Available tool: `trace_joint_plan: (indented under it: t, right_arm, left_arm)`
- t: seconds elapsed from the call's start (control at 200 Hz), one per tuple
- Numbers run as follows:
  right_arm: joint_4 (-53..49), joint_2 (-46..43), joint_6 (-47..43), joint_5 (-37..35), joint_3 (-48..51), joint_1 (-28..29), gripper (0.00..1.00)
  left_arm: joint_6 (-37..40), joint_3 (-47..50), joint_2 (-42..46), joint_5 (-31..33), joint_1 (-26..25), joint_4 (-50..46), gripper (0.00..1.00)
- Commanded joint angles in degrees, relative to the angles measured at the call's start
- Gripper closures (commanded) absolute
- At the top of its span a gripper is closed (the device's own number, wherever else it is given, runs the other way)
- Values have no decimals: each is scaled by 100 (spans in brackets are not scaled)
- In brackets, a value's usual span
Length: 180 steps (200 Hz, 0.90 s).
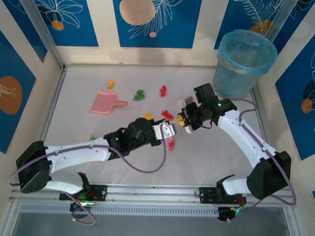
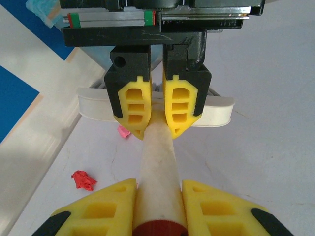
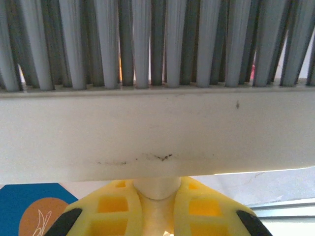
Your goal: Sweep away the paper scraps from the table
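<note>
Though near, paper scraps (image 1: pixel 167 114) left of brush (image 2: pixel 157 160)

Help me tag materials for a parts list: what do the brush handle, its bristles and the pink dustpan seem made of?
The brush handle: matte cream, smooth and uniform, likely plastic, possibly painted wood. The bristles: stiff grey and white strands, likely synthetic. The dustpan: thin, evenly pink, probably moulded plastic.

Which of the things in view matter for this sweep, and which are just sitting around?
Job: paper scraps, brush, pink dustpan, table, probably the blue bin.
Just there: wall panels, aluminium rails.
</note>
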State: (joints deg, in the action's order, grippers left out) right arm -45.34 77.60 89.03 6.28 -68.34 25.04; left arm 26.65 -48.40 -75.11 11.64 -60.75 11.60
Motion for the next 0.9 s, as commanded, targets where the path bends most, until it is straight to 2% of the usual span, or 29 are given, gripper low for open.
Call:
trace_joint_plan:
  t: [0.0, 0.03, 0.05, 0.09, 0.15, 0.195, 0.265, 0.405, 0.58, 0.75, 0.895]
  right_arm:
    - [291, -44, -195, 273, 89, 72, 100]
    - [433, -79, -285, 347, 126, 69, 99]
    - [522, -110, -347, 426, 161, 71, 82]
    - [824, -186, -527, 575, 239, 71, 57]
    - [1293, -360, -710, 770, 426, 87, 30]
    - [1645, -533, -813, 838, 576, 102, 21]
    - [1877, -834, -1009, 686, 723, 172, 12]
    - [2066, -1574, -1922, 159, 847, 392, 4]
    - [2725, -2713, -3187, -587, 1364, 805, 3]
    - [2980, -3446, -4170, -1227, 1807, 903, 3]
    - [3397, -3384, -5486, -1790, 1939, 701, 1]
  left_arm:
    - [-286, 55, 190, 293, 59, 420, 100]
    - [-379, 75, 241, 354, 78, 486, 100]
    - [-447, 95, 279, 386, 89, 534, 100]
    - [-591, 143, 372, 435, 116, 605, 100]
    - [-883, 231, 555, 454, 172, 702, 100]
    - [-1097, 318, 731, 433, 224, 780, 100]
    - [-1429, 458, 1019, 438, 303, 875, 100]
    - [-2041, 577, 1612, 743, 421, 685, 100]
    - [-2819, 792, 2400, 1243, 464, 124, 100]
    - [-3548, 1103, 3289, 2336, 500, -754, 100]
    - [-4205, 1636, 4237, 3268, 556, -1279, 100]
